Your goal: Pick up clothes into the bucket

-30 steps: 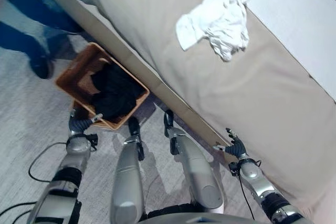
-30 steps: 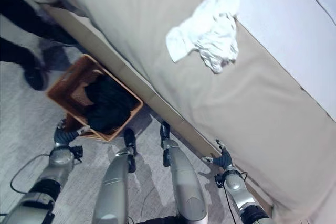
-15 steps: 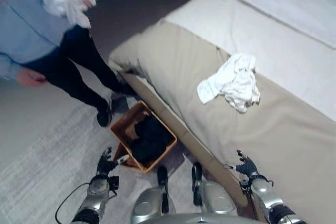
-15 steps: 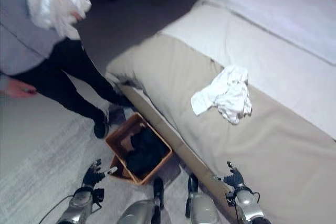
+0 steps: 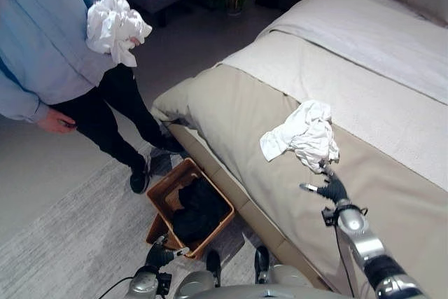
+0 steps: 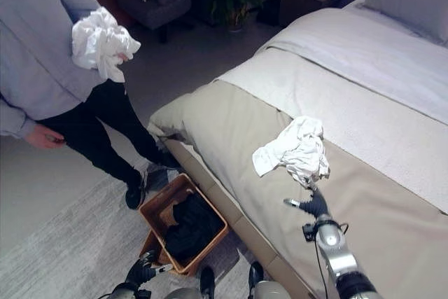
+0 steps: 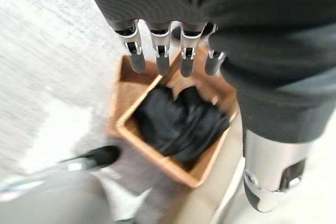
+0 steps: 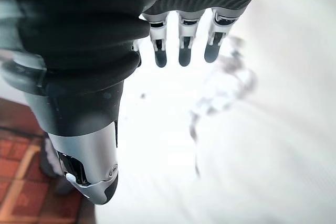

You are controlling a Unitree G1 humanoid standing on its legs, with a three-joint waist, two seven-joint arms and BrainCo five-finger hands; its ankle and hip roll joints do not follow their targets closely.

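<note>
Bedroom floor and a wide bed (image 5: 231, 113) with a tan cover fill the scene, with a grey rug beneath the robot. Over the bed, the right hand (image 5: 332, 189) hangs with its fingers straight and apart, holding nothing, its tips aimed up the bed toward the crumpled white cloth (image 5: 302, 133). That cloth lies on the tan cover just beyond the fingertips, near but not touching as far as I can tell. It is a loose heap stretched roughly across the bed, one flat flap reaching toward the bed's edge and the bunched part nearest the hand. This hand is by far the closer one, so I judge the reach is a short push forward and down onto the bunched end. Low by the floor, the left hand (image 5: 159, 254) is also open and empty, right beside the brown wicker basket (image 5: 162, 194), which sits on the rug against the bed's side with dark clothes (image 5: 199, 211) already in it. Further off, a person (image 5: 49, 40) stands on the floor holding another white bundle (image 5: 115, 24).
</note>
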